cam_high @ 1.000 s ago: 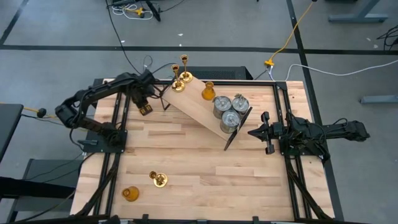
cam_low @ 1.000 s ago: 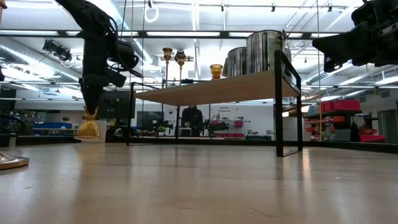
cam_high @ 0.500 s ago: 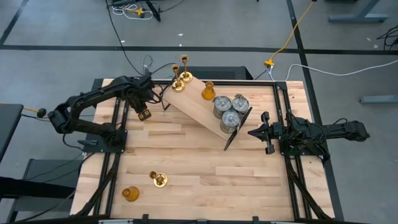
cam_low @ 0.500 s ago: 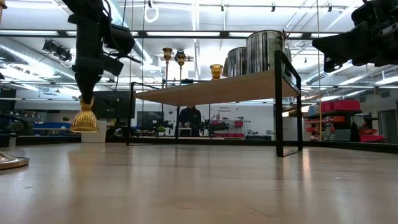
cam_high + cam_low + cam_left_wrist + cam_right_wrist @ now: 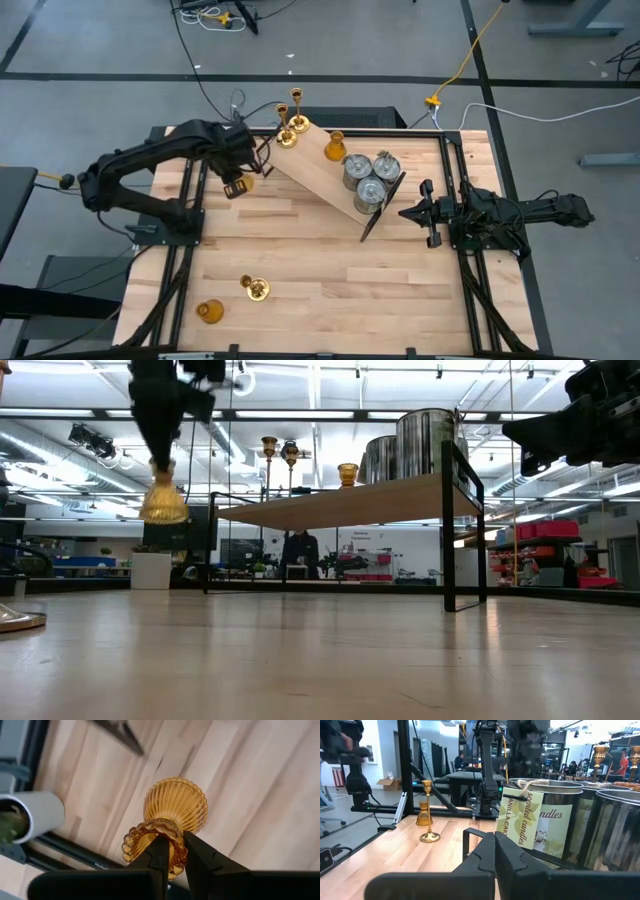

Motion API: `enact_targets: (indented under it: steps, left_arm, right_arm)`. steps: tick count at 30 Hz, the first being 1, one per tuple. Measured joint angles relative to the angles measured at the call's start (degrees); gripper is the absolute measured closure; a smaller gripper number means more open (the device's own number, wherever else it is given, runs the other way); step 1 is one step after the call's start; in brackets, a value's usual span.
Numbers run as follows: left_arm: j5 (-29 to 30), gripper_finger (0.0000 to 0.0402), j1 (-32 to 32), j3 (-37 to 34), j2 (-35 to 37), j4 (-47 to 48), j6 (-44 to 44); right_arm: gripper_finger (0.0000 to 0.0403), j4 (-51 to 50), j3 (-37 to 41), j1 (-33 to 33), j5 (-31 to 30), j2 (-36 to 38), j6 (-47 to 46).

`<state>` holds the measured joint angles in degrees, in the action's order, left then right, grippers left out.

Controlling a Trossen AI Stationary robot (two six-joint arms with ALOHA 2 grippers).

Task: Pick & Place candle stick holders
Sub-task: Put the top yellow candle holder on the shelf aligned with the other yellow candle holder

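You are mid-carry: the left gripper (image 5: 172, 851) has an amber glass holder (image 5: 170, 817) clamped between its fingers (image 5: 156, 857), pinched at the scalloped rim, and it hangs clear of the bench (image 5: 320, 260) with bare wood under it. In the high view the left gripper (image 5: 236, 182) sits near the left end of the raised wooden shelf (image 5: 325, 172), which already carries two brass sticks (image 5: 290, 118), another amber holder (image 5: 335, 147) and three silver cylinders (image 5: 370, 180).

The next move, as I judge it, calls for you to bring the holder up and over the shelf's edge, find a free patch beside the amber one, and set it down level before the fingers part. Watch the brass sticks close by; a brush from the arm could tip them.

The left arm reaches in a long arc from its base across the bench's far left corner, wrist turned down. A white pot (image 5: 37, 815) stands near its path.

One brass stick (image 5: 254, 289) and one amber holder (image 5: 208, 311) wait near the front left of the bench. The right gripper (image 5: 428, 213) rests at the right side beside the shelf's black frame, fingers together and empty.
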<state>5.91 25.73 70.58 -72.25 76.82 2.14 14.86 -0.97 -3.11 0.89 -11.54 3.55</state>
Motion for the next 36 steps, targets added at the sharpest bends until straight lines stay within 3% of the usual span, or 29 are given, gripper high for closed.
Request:
enact_targets:
  steps: [14, 26, 36]
  left_arm:
    - [1.1, 0.0357, -13.0, 17.1, -5.6, 3.8, -3.1]
    - [1.5, 0.0357, -18.5, 32.3, -15.9, 4.1, -1.1]
    - [4.0, 0.0358, -19.5, 43.7, -24.9, 3.8, 5.0]
  right_arm:
    - [0.0400, 0.0, 0.0, 0.0, 0.0, 0.0, 0.0]
    - [0.0400, 0.0, 0.0, 0.0, 0.0, 0.0, 0.0]
    - [0.0400, 0.0, 0.0, 0.0, 0.0, 0.0, 0.0]
